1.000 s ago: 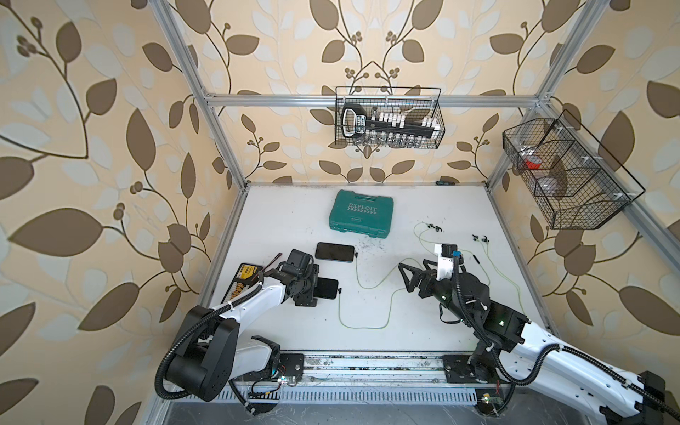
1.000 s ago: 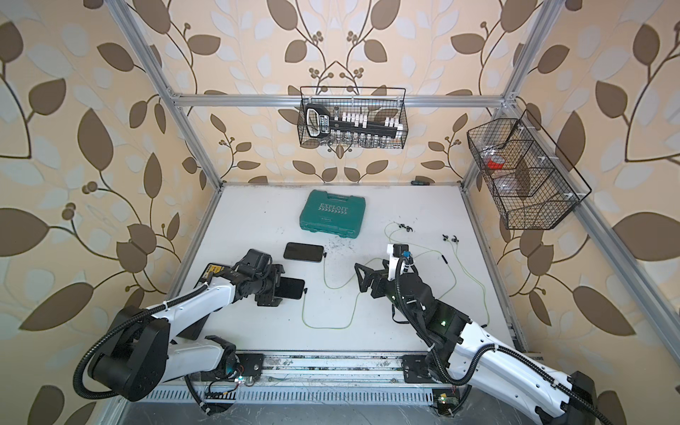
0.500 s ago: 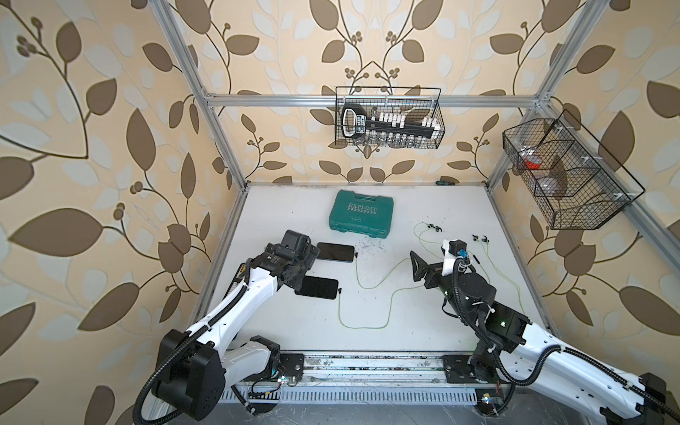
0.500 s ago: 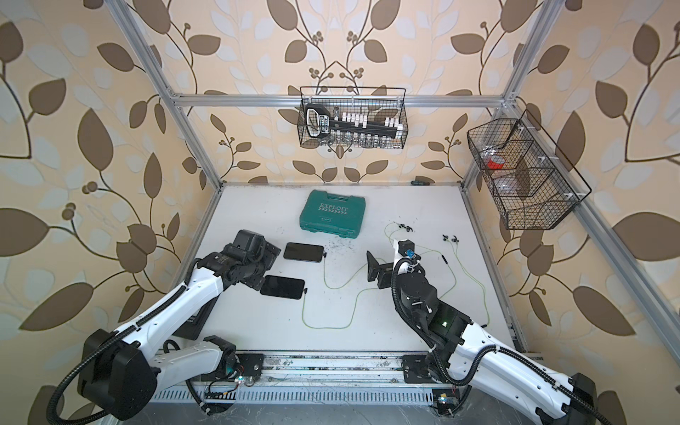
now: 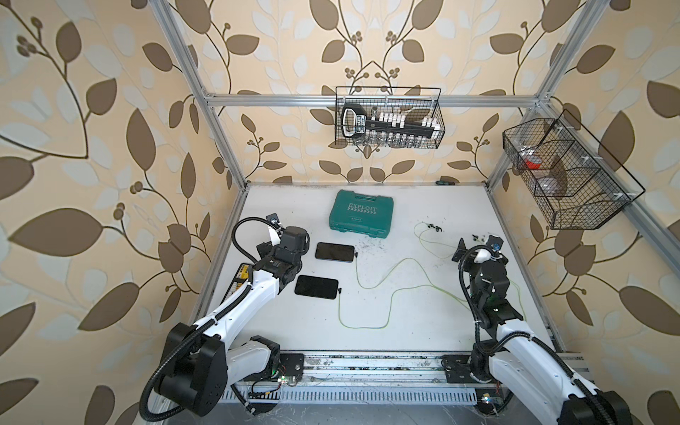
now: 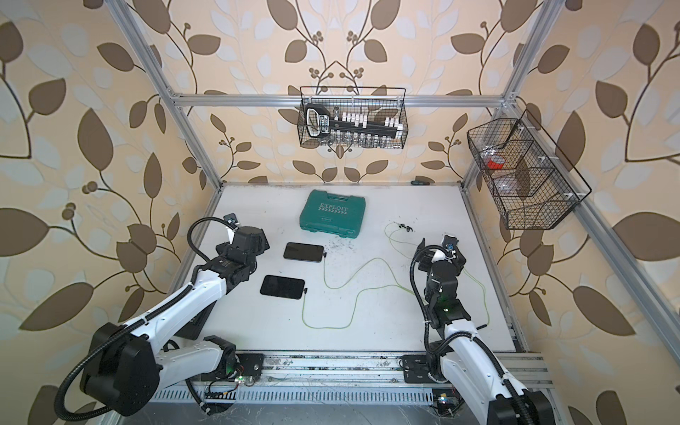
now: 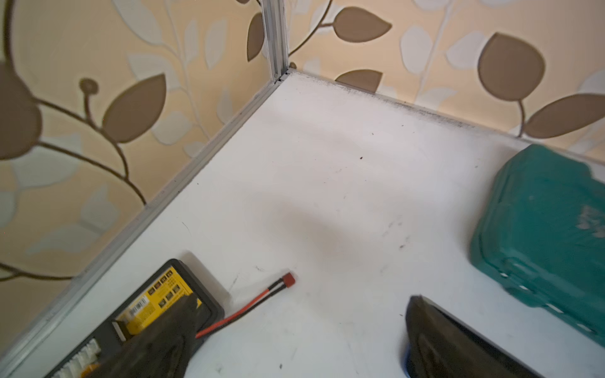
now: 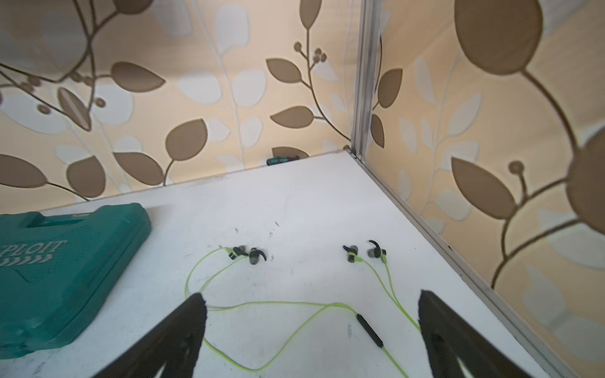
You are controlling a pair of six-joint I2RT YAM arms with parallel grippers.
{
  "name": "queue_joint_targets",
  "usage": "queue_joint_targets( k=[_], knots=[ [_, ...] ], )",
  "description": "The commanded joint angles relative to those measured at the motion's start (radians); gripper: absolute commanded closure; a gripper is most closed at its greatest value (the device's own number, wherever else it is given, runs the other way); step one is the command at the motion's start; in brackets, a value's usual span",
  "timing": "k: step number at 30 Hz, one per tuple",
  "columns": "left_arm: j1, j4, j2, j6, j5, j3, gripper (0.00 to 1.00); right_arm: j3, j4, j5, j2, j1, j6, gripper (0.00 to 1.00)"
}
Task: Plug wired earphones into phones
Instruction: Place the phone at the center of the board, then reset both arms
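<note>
Left gripper [image 7: 301, 302] and right gripper [image 8: 311, 297]: both spread wide, empty; plugging looks done. Table [image 5: 423, 331]: bare white room near centre. Teal EXPLOIT tool case [image 5: 362, 215]: far centre, clear of work. Far smartphone [image 5: 334, 251] and near smartphone [image 5: 316, 287]: flat, left of centre. Yellow-green wired earphones [image 8: 268, 302]: cables trail right, earbuds [image 8: 253, 257] near right wall; black plugs [image 5: 355, 254] meet both phones' right ends, apparently seated.

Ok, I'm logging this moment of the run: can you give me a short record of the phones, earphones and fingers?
far phone: lying flat, plug looks seated in one end
near phone: lying flat, plug looks seated in one end
earphones: cables loose, buds near the right arm
left fingers: open, empty
right fingers: open, empty
case: closed, behind the phones
</note>
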Motion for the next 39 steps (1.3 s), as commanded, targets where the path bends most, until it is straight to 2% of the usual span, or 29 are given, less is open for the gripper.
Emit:
queue_joint_targets(
  k=[1, 3, 6, 10, 13, 17, 18, 21, 28, 30, 34, 36, 39],
  knots=[
    [0.027, 0.276, 0.062, 0.253, -0.059, -0.052, 0.01, -0.043, 0.188, -0.093, 0.050, -0.016, 0.029, 0.01],
    [0.042, 0.351, 0.101, 0.321, 0.011, -0.087, 0.01, -0.063, 0.262, -0.097, 0.098, -0.016, -0.006, 0.02],
    [0.070, 0.443, 0.134, 0.376, 0.133, -0.142, 0.01, -0.050, 0.273, -0.094, 0.169, -0.016, -0.029, 0.01],
    [0.142, 0.530, 0.190, 0.336, 0.276, -0.187, 0.01, -0.070, 0.401, -0.115, 0.272, -0.016, -0.053, 0.01],
    [0.151, 0.572, 0.223, 0.336, 0.261, -0.189, 0.01, -0.061, 0.445, -0.151, 0.339, -0.016, -0.068, 0.01],
    [0.155, 0.722, 0.239, 0.379, 0.335, -0.257, 0.01, -0.063, 0.551, -0.187, 0.438, -0.025, -0.077, 0.01],
    [0.164, 0.767, 0.279, 0.386, 0.354, -0.268, 0.01, -0.060, 0.557, -0.201, 0.456, -0.025, -0.081, 0.01],
    [0.196, 0.699, 0.290, 0.371, 0.416, -0.230, 0.01, -0.035, 0.538, -0.263, 0.478, -0.027, -0.111, 0.01],
    [0.223, 0.660, 0.301, 0.352, 0.452, -0.205, 0.01, -0.007, 0.511, -0.377, 0.505, -0.028, -0.168, 0.01],
    [0.224, 0.667, 0.297, 0.351, 0.452, -0.212, 0.01, -0.050, 0.639, -0.409, 0.558, -0.028, -0.198, 0.01],
    [0.237, 0.645, 0.305, 0.347, 0.485, -0.195, 0.01, -0.092, 0.894, -0.321, 0.707, -0.030, -0.171, 0.01],
    [0.244, 0.637, 0.308, 0.346, 0.500, -0.191, 0.01, -0.023, 0.688, -0.315, 0.667, -0.049, -0.136, 0.00],
    [0.250, 0.632, 0.309, 0.342, 0.511, -0.188, 0.01, 0.005, 0.651, -0.341, 0.683, -0.081, -0.111, 0.00]
  ],
)
